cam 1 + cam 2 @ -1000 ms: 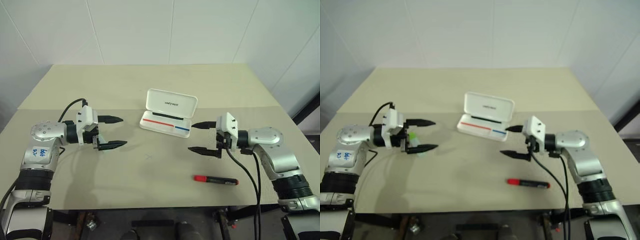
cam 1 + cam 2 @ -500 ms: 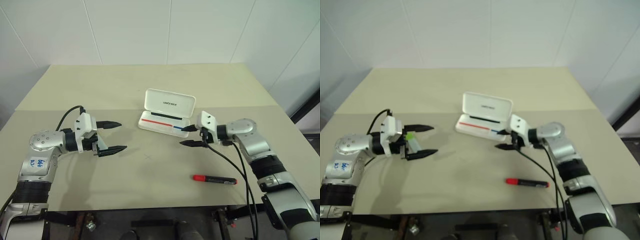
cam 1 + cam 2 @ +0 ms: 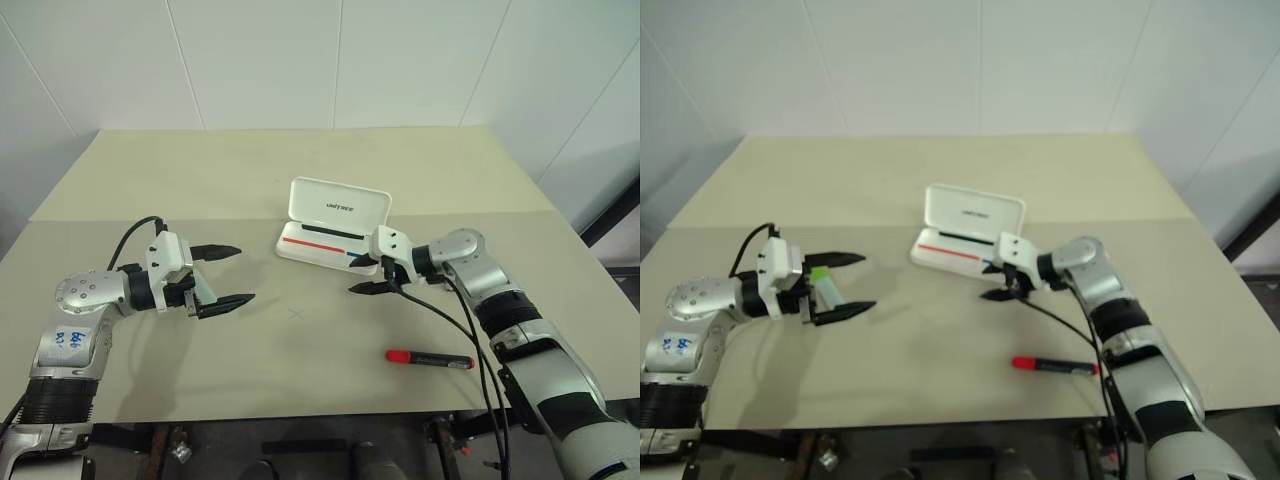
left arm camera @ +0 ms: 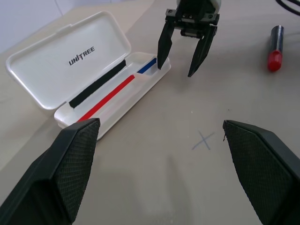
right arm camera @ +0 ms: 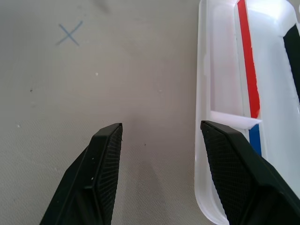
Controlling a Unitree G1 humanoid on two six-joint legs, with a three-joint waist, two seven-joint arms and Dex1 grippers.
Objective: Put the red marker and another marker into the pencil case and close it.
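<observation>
The pencil case (image 3: 336,226) lies open near the centre of the worktop (image 3: 300,170), lid raised toward the far edge, tray toward the near edge. The lid bears dark "UNITREE" lettering; a red and blue stripe and a black strip run along the inside of the tray.

My right gripper (image 3: 369,274) sits at the tray's right end, at its near-edge side. Its fingers are parted and hold nothing. In the right wrist view one finger (image 5: 236,180) overlaps the tray rim near the blue stripe, and the other finger (image 5: 96,176) is over bare worktop. Whether the finger touches the rim cannot be determined.

My left gripper (image 3: 222,274) is over the left half of the worktop, well apart from the case, pointing toward it. Its fingers are spread wide and hold nothing.

The other marker (image 3: 824,281), with its green cap, lies on the worktop just beside my left gripper, seen between its two fingers in the right eye view.

The red marker (image 3: 430,358) lies flat near the near edge, toward the right corner, red end pointing toward the worktop's left edge. It is apart from both grippers.

A pen-drawn X mark (image 3: 296,314) sits on the worktop between the case and the near edge.
</observation>
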